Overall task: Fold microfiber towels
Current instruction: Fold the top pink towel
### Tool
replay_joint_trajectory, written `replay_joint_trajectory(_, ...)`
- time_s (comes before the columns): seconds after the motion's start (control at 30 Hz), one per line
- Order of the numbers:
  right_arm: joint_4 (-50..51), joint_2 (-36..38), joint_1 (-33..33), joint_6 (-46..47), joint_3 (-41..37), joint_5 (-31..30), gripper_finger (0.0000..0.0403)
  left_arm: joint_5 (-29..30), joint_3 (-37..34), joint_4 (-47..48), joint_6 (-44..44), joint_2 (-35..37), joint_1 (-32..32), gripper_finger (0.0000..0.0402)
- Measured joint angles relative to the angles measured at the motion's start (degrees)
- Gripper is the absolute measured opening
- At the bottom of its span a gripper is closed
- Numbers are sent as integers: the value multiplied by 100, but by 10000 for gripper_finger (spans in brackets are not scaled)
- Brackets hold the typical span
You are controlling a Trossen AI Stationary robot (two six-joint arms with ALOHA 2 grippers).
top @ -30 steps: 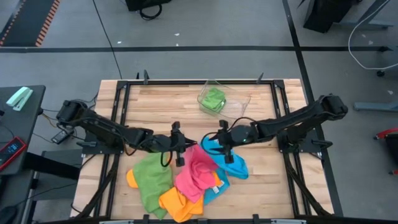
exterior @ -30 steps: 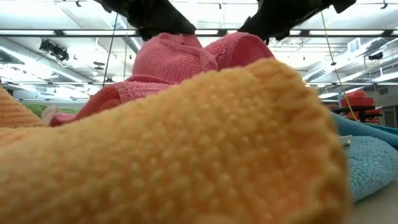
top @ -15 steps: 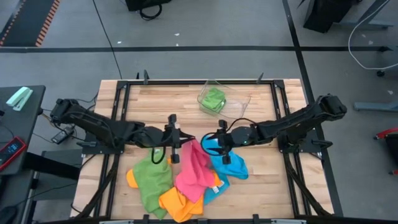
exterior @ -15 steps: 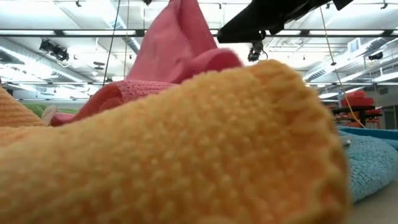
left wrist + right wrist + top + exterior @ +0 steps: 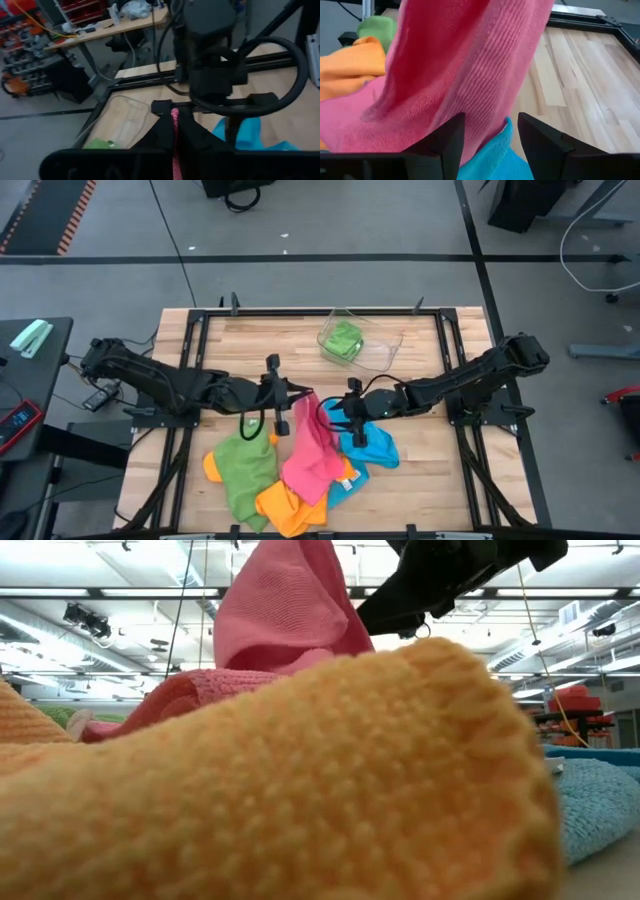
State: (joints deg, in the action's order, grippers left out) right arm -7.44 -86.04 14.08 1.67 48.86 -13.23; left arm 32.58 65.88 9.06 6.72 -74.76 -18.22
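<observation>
The left tool (image 5: 283,395), clamped on the pink towel (image 5: 310,450), lifts it from the pile at 6 o'clock so the right tool (image 5: 345,412), parted and empty, can take an edge.

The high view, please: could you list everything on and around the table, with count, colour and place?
pink towel: one, pink, lifted at the table's middle, hanging from the left gripper
green towel: one, green, in the front pile
orange towel: one or more, orange, at the pile's front
blue towel: one, sky blue, under the right gripper
clear tray: one, clear, far side, holding a green cloth
table: one, pale wood
left gripper: shut on the pink towel
right gripper: open, beside the pink towel
</observation>
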Motion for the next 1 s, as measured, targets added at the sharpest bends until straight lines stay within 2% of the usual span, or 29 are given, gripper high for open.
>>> replay_joint_trajectory(0.17, -52, 76, 81, 26, 7, -310, 193, 681, 205, 630, -143, -2, -4, 18)
replay_joint_trajectory(0.3, -104, 82, 221, -170, 7, -575, 193, 1072, 325, 746, -138, -2, -35, 28)
replay_joint_trajectory(0.4, -164, 83, 291, -271, 7, -903, 193, 1119, 420, 733, 15, -2, -48, 17)
replay_joint_trajectory(0.57, -256, 83, 534, -467, 7, -1839, 193, 1321, 556, 773, 50, -2, -44, 9)
replay_joint_trajectory(0.67, -491, 87, 702, -660, 7, -2131, 193, 1655, 615, 877, 60, -2, -44, 23)
replay_joint_trajectory(0.77, -582, 87, 830, -820, 7, -2527, 193, 1727, 617, 894, 60, -2, -44, 31)
replay_joint_trajectory(1.0, -872, 87, 1112, -1198, 4, -3163, 193, 1742, 617, 892, 9, -2, -44, 9)
